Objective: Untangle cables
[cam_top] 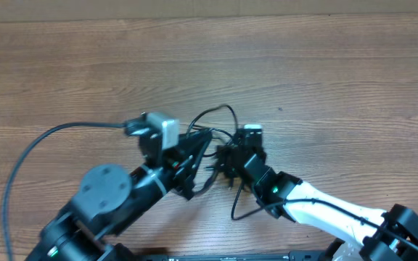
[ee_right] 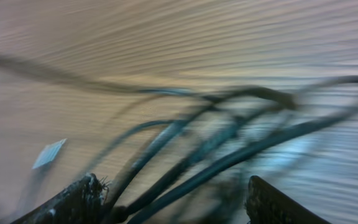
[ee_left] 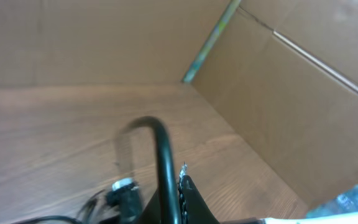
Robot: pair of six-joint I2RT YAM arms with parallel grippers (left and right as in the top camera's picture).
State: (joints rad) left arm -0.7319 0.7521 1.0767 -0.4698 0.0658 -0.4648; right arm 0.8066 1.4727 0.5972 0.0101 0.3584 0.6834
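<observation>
The cables (cam_top: 219, 110) are thin black cords tangled between my two grippers at mid-table, with one loop arching toward the far side. My left gripper (cam_top: 206, 135) reaches in from the lower left. In the left wrist view this gripper (ee_left: 178, 179) is shut on one black cord (ee_left: 161, 144), which rises from the jaws and curves over to the left. A small plug end (ee_left: 122, 188) lies beside it. My right gripper (cam_top: 226, 161) comes in from the lower right. Its jaws (ee_right: 173, 194) stand wide, and several blurred cable strands (ee_right: 229, 148) pass between the fingers (ee_right: 73, 202).
A thicker grey cable (cam_top: 26, 154) of the left arm loops over the table at the left. Cardboard walls (ee_left: 291, 93) stand behind the wooden table (cam_top: 325, 80). A small pale plug end shows over the wood. A thin cord (cam_top: 239, 209) trails toward the front edge.
</observation>
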